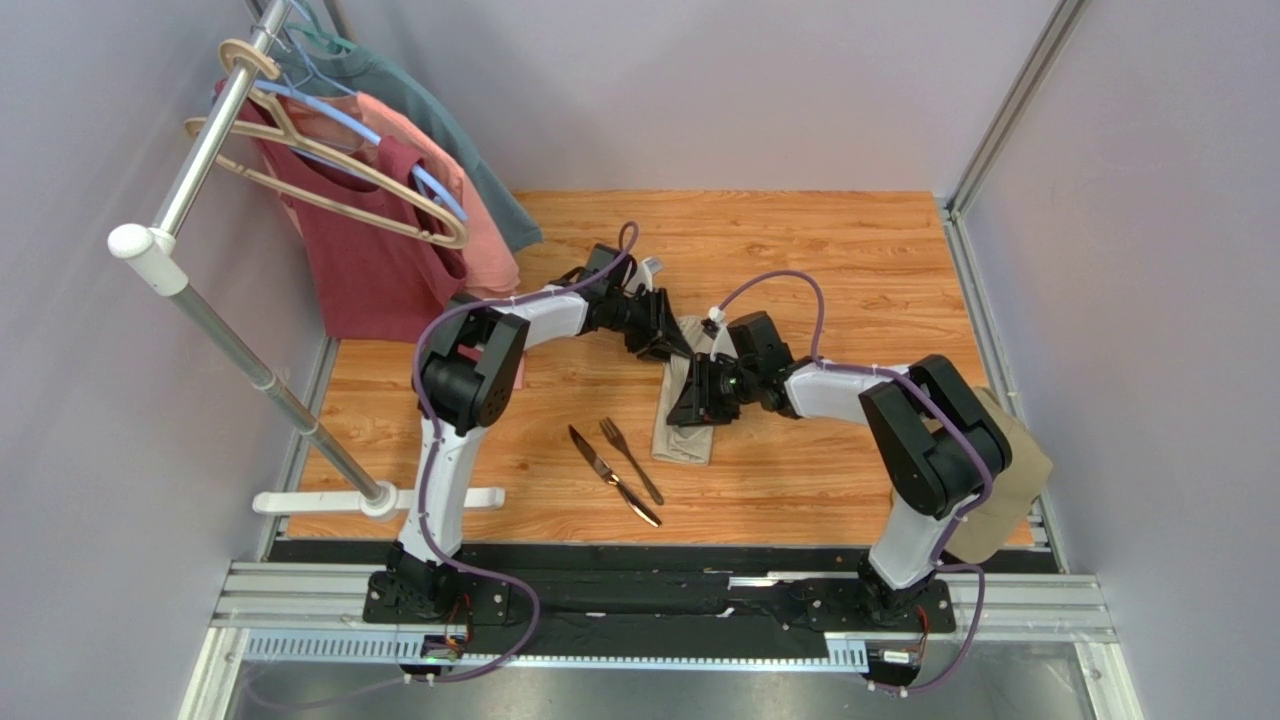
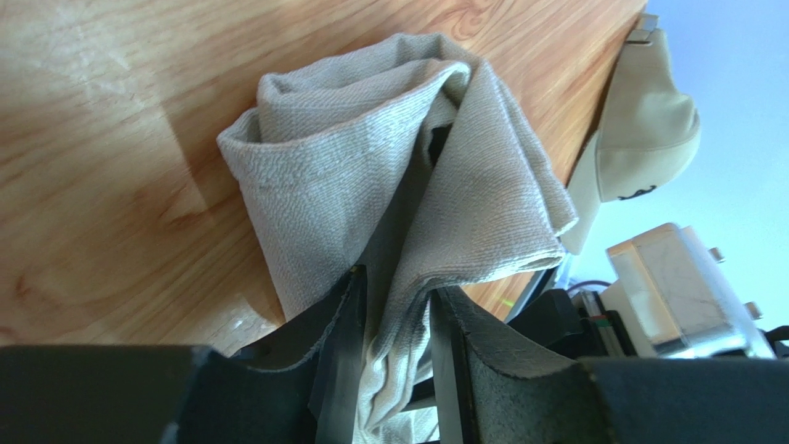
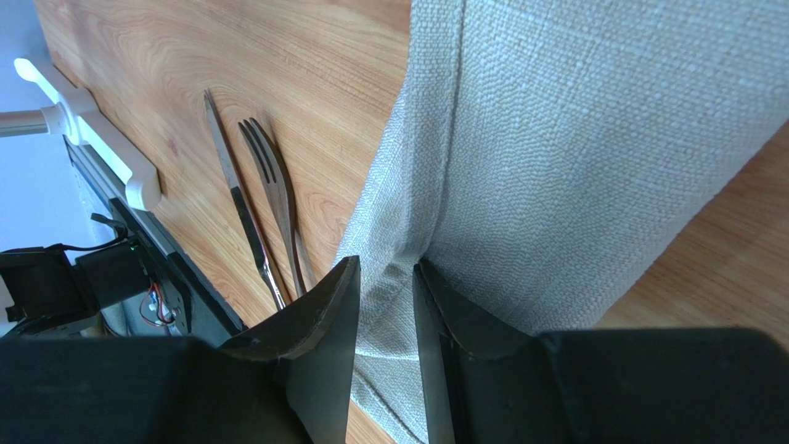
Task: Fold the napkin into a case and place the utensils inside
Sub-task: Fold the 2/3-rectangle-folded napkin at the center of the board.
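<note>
beige napkin [image 1: 688,438] lies, seen from above, as a narrow strip on the wooden table [image 1: 857,255], left pincer [image 1: 681,351] at its far end, right pincer [image 1: 702,408] on its middle, fork [image 1: 631,458] and knife [image 1: 607,470] just left. left wrist: bunched napkin passes between parted fingers [image 2: 341,351]; pinched or not, i cannot tell. right wrist: fingers [image 3: 324,342] stand parted at the napkin.
</note>
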